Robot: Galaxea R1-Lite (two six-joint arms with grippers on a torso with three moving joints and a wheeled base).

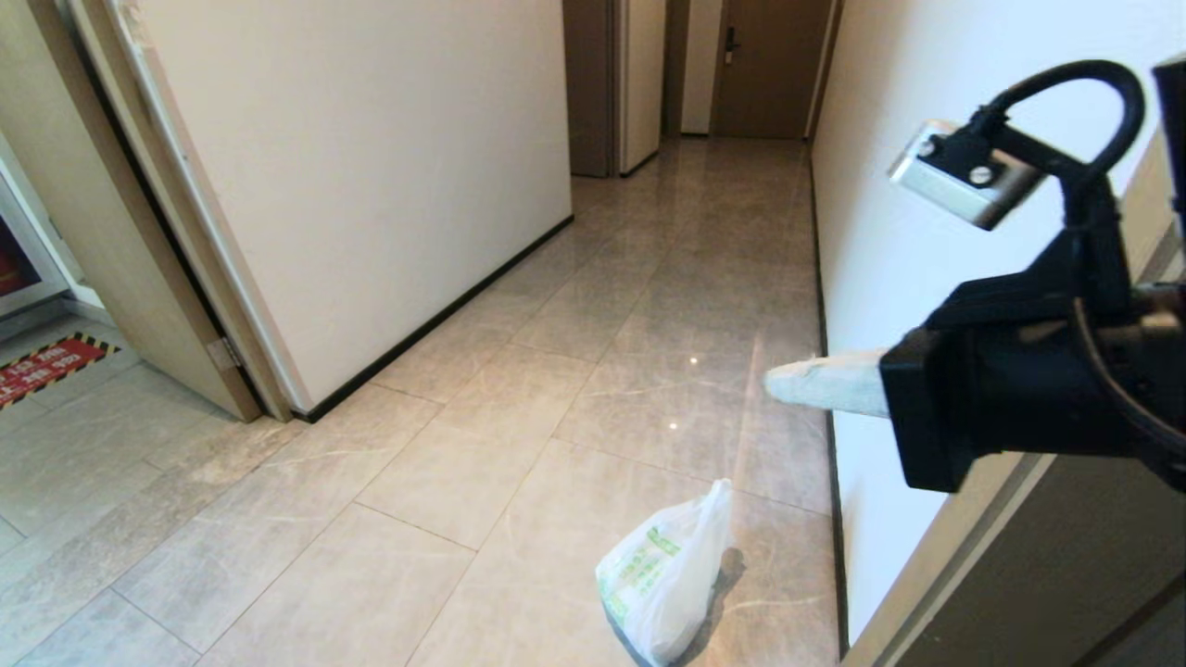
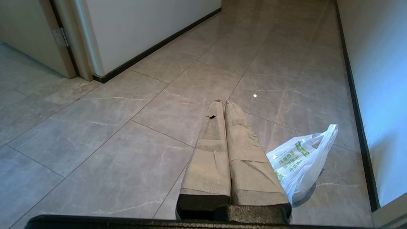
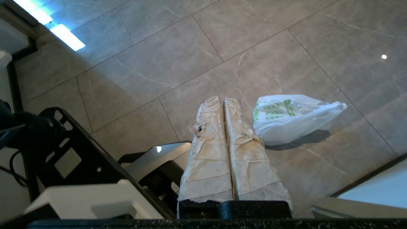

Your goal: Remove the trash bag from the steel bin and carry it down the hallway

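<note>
Withdrawal is judged the step in hand: the thin translucent white plastic trash bag with green print (image 1: 662,574) lies on the glossy beige tiled hallway floor (image 1: 519,389), below the right tool (image 1: 778,382), whose taped fingers are pressed together, empty.

The left tool (image 2: 221,103) is likewise closed and empty.

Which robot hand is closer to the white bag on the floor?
Hard to say. The right hand is raised above the trash bag, shut and empty. The left hand points over the floor beside it.
</note>
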